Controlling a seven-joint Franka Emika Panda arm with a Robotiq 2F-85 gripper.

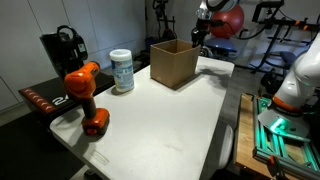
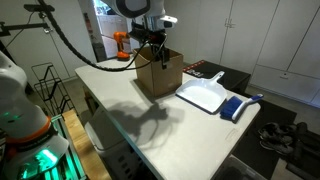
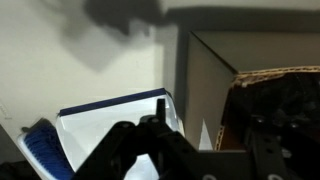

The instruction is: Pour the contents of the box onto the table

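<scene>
Wrist view: the claw [image 3: 150, 140] sits low in frame, the cardboard box [image 3: 270, 110] just beside it, open top dark. In an exterior view the box [image 2: 160, 78] stands on the table [image 2: 170, 130] just beneath the claw [image 2: 153, 48]. The jaws are spread, gripping nothing; whether they are closing, I cannot tell.

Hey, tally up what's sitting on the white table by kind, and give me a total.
Brown open cardboard box: 1
Orange power drill: 1
White cylindrical tub with blue label: 1
White plastic dustpan: 1
Blue hand brush: 1
Total: 5
Not counted: black machine at the corner, unclear whether it stands on this table.
</scene>
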